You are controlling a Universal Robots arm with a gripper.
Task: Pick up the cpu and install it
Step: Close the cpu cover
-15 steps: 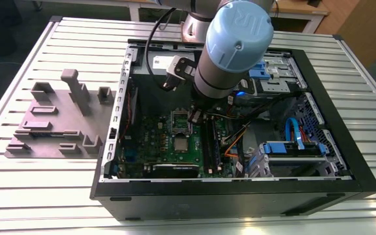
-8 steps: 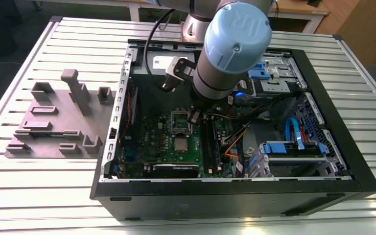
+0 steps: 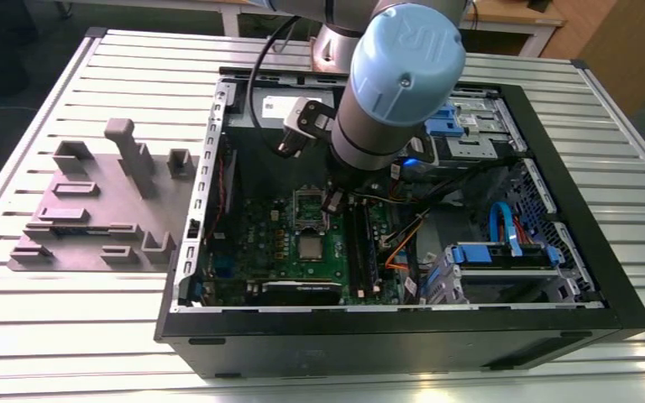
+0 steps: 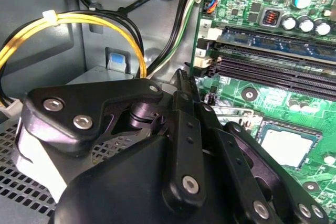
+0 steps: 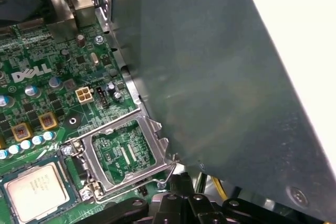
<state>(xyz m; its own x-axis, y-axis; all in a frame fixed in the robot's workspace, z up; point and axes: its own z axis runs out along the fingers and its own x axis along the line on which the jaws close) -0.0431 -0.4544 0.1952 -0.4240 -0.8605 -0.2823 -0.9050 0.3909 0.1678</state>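
One cpu (image 5: 34, 188) lies flat in its socket on the green board (image 5: 47, 51) inside the computer case (image 3: 412, 340), and looks seated. The metal frame (image 5: 107, 128) beside it stands tipped up and open. Claw (image 4: 181, 74) hangs just by that frame, fingers together on nothing. I judge the install is near its end; shutting the frame would call for a gentle push on its rim, clear of the cpu.

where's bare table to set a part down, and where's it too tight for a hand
Bare table slats lie on the near and far sides of the grey tray, at the exterior view's left of the computer case. Inside it is crowded: arm, cables and drive cages surround the cpu.
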